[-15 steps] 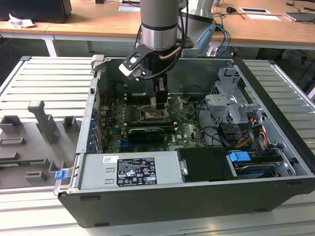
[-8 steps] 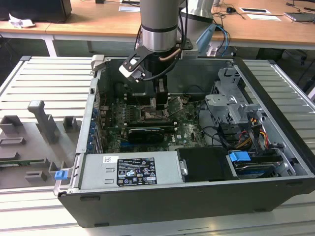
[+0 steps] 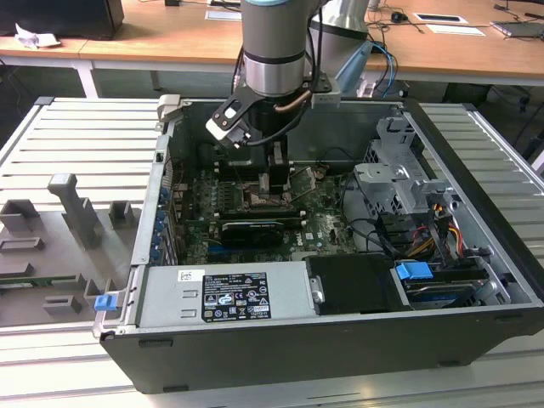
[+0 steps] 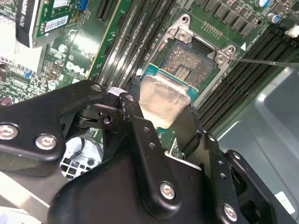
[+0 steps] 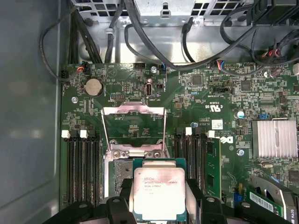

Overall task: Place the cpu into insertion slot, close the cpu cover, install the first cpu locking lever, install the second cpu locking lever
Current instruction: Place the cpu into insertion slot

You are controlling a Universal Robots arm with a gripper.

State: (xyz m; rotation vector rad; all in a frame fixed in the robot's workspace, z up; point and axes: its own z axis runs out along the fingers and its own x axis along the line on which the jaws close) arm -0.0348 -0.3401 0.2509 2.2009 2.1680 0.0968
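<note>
Gripper (image 4: 162, 106), fingers clamped on the cpu (image 4: 161, 98) at opposite edges, holds it over the insertion slot (image 4: 192, 63), partly overlapping it. The cpu cover (image 5: 134, 111) stands swung open beside the slot.

One cpu (image 5: 159, 191), one insertion slot (image 4: 191, 63)

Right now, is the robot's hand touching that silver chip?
Touching. In the second wrist view the hand grips the cpu, its fingers pressed against opposite edges.
</note>
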